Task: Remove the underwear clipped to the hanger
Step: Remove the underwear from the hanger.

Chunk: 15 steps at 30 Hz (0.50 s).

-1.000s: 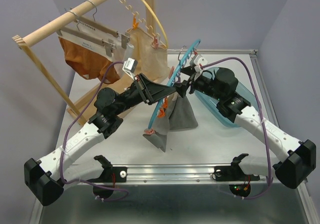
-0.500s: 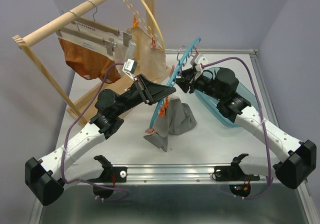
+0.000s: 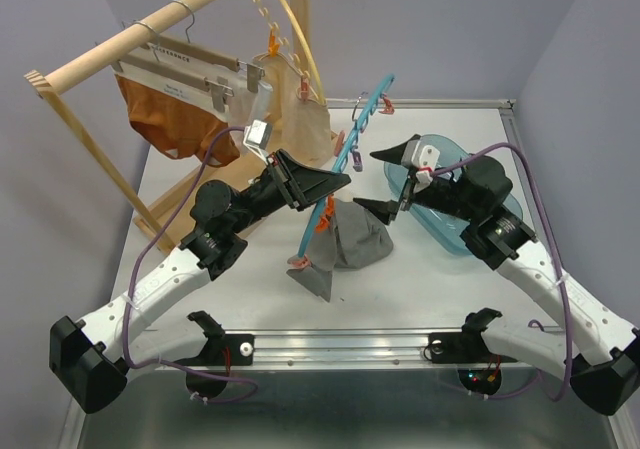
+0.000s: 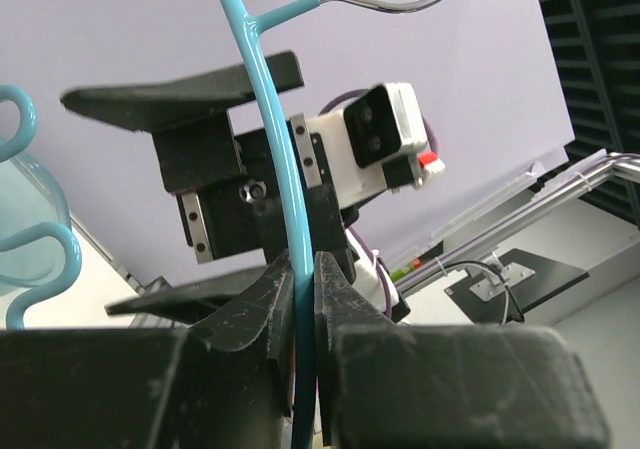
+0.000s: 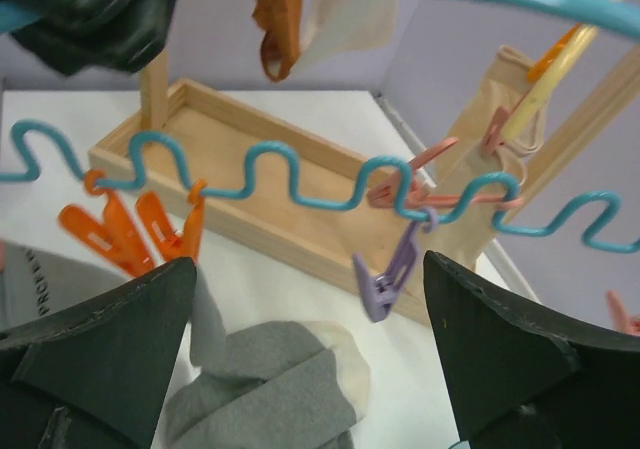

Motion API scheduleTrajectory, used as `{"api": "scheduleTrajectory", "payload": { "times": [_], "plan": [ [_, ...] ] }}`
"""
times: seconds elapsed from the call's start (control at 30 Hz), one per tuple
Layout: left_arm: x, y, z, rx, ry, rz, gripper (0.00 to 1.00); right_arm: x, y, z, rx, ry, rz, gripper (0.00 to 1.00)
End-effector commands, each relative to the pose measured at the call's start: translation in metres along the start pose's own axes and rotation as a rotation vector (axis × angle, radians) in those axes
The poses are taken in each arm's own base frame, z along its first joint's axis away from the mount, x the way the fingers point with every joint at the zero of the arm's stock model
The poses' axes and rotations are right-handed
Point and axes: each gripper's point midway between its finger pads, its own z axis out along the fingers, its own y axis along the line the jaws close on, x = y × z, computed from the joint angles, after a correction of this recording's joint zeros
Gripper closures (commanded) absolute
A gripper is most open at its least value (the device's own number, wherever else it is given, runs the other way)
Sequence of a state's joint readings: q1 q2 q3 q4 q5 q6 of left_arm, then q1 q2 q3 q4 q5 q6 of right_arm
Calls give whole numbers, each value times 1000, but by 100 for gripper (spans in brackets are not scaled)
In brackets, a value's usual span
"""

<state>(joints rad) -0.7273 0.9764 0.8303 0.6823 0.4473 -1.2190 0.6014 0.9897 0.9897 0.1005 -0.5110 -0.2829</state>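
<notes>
My left gripper (image 3: 340, 177) is shut on the rod of the blue clip hanger (image 3: 352, 139) and holds it up above the table; the rod runs between the pads in the left wrist view (image 4: 298, 269). Grey underwear (image 3: 350, 237) hangs from an orange clip (image 3: 324, 212) at its left side, its right part slumped on the table. My right gripper (image 3: 392, 181) is open and empty just right of the cloth. In the right wrist view the wavy blue hanger (image 5: 300, 184) carries orange clips (image 5: 125, 229), an empty purple clip (image 5: 390, 269) and the grey underwear (image 5: 270, 389) below.
A wooden rack (image 3: 130, 39) at the back left holds rust-orange briefs (image 3: 170, 119) and beige briefs (image 3: 295, 114) on other hangers. A blue basin (image 3: 450, 231) sits under my right arm. The rack's wooden base (image 5: 260, 169) lies behind the hanger.
My right gripper let go at the hanger, opened wide and pulled back to the right. The right side of the grey underwear dropped off its clip onto the table.
</notes>
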Motion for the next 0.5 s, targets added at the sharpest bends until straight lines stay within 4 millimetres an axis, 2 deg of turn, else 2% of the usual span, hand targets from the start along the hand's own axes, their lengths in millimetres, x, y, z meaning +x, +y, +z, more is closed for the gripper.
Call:
{"api": "scheduleTrajectory", "payload": {
  "times": [0.0,0.07,0.2,0.27,0.3,0.47],
  "plan": [
    [-10,-43,-7,145,-47,119,100,32,33,-17,-157,89,-24,0],
    [-10,-43,-7,142,-47,127,100,33,42,-23,-200,89,-44,0],
    [-9,-42,-11,127,-46,152,100,55,74,-41,-350,142,-36,0],
    [-8,-39,-12,106,-43,174,100,77,84,-49,-392,192,-43,0],
    [-9,-44,-15,110,-47,188,100,86,86,-51,-395,214,-43,0],
    [-7,-37,-23,58,-43,234,100,147,84,-57,-353,371,-35,0]
  ]
}}
